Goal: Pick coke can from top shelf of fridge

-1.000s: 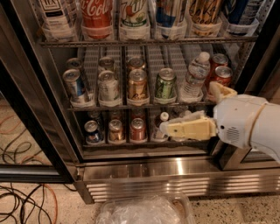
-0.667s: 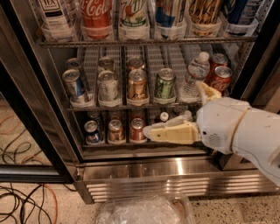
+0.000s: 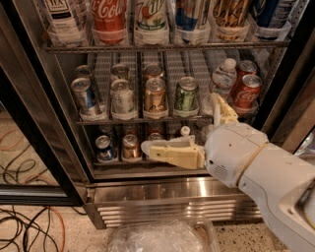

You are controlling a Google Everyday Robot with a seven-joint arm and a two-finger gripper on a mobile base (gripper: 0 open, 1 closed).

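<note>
The coke can, red with white script, stands in a clear holder on the top shelf of the fridge, second from the left; its top is cut off by the frame edge. My gripper is open, well below and to the right of that can. One cream finger points left in front of the bottom rack. The other finger points up in front of the middle rack. The white arm comes in from the lower right.
A white-and-green can and a gold-brown can stand right of the coke can. Two more red cans and a water bottle are on the middle rack. The black door frame, floor cables and a clear plastic bag lie below.
My arm has swung left and forward, so the gripper now spans the bottom and middle racks. The cans have not moved.
</note>
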